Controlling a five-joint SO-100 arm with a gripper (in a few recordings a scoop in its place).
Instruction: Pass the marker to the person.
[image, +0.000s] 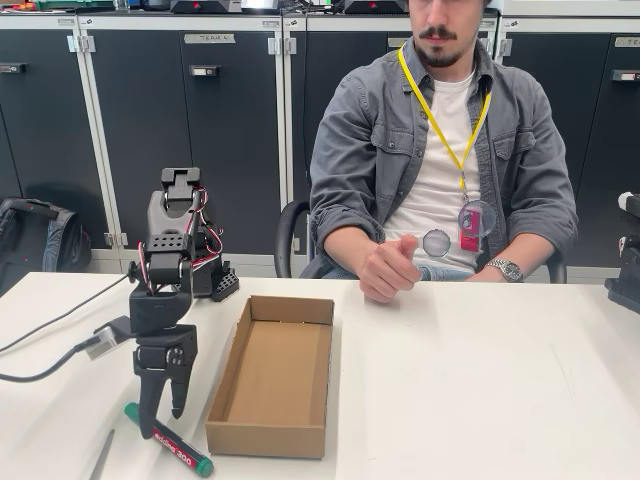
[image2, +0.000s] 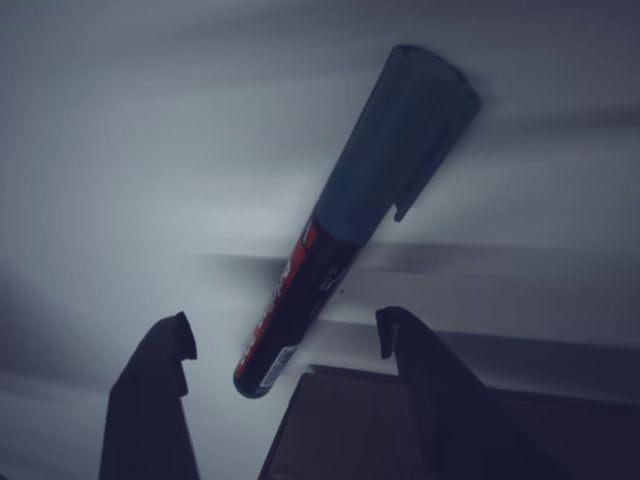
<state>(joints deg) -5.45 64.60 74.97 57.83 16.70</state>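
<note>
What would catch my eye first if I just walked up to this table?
Probably the person seated behind the white table, one fist resting on its far edge. Next, the black robot arm at the left of the fixed view, its open gripper pointing down just above a green marker lying on the table. An open cardboard box sits right beside them.

You have one marker (image: 168, 439) on the table (image: 480, 380), one thin grey stick (image: 102, 455) beside it, and one open cardboard box (image: 272, 375). One robot arm with one two-fingered tool (image: 165, 415) stands there. One person (image: 440, 150) sits behind, wearing one lanyard (image: 440, 120), one badge (image: 469, 228) and one wristwatch (image: 506, 268).
</note>
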